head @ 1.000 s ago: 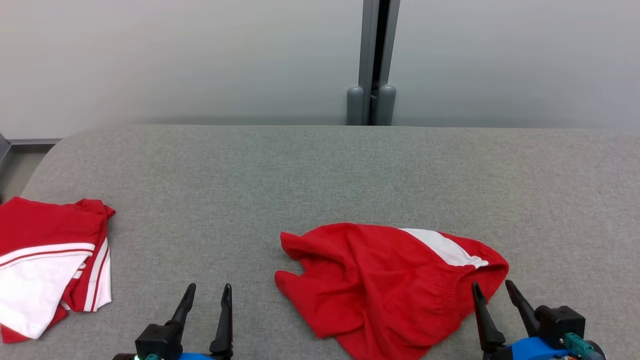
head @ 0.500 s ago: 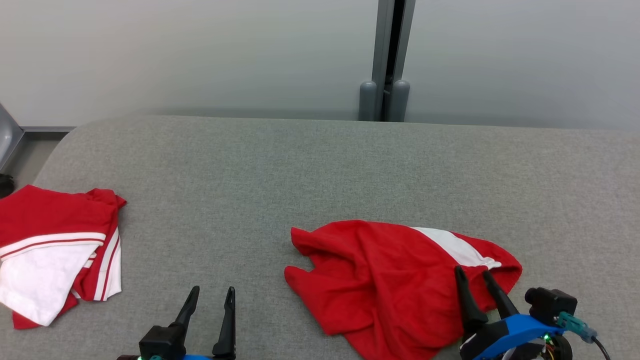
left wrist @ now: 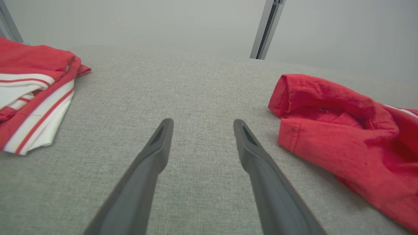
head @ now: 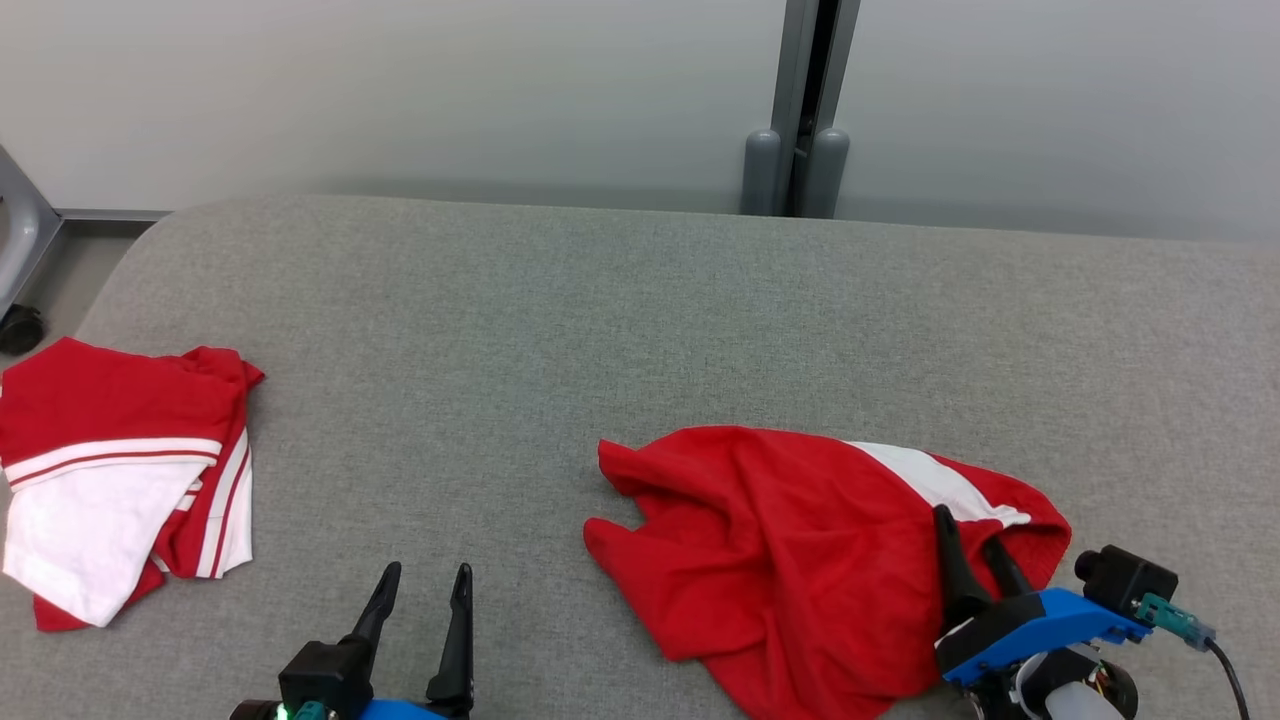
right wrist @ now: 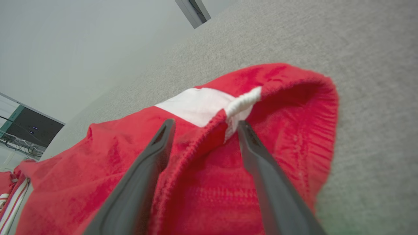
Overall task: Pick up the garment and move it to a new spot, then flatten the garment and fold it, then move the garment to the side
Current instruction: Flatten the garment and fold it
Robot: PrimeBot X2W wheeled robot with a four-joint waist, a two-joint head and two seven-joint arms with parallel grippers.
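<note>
Whole head view has shifted over the last second: the grey wall post (head: 800,110) sits further right and the far edge of the surface (head: 620,320) higher. Read as head or waist motion, not as the cloth moving.

Red shorts (head: 780,540): crumpled heap on the near right of the surface, leg hems toward the middle, white side panel (head: 930,480) and gathered elastic waistband (right wrist: 209,137) toward the right. Shape and creases match the earlier frames, so they have not been disturbed or lifted.

Folded red-and-white garment (head: 120,470): at the far left, well apart from the shorts, unchanged apart from the view shift.

Right gripper (head: 965,528): the real change. A second ago its fingers stood just short of the near right edge of the shorts; now they reach forward over the waistband end, beside the white panel. In the right wrist view the jaws stand open, the raised waistband ridge running up between the two fingers. Nothing is pinched yet.

Left gripper (head: 428,570): low at the near left, over bare surface between the two garments. Jaws open and empty, no change in pose.

Judgement: first step, approach to the pick, and the move to a new spot has not begun. Next it needs a short descent and closure on the waistband. Risk: a thin bite on one layer, leaving the rest dragging.
</note>
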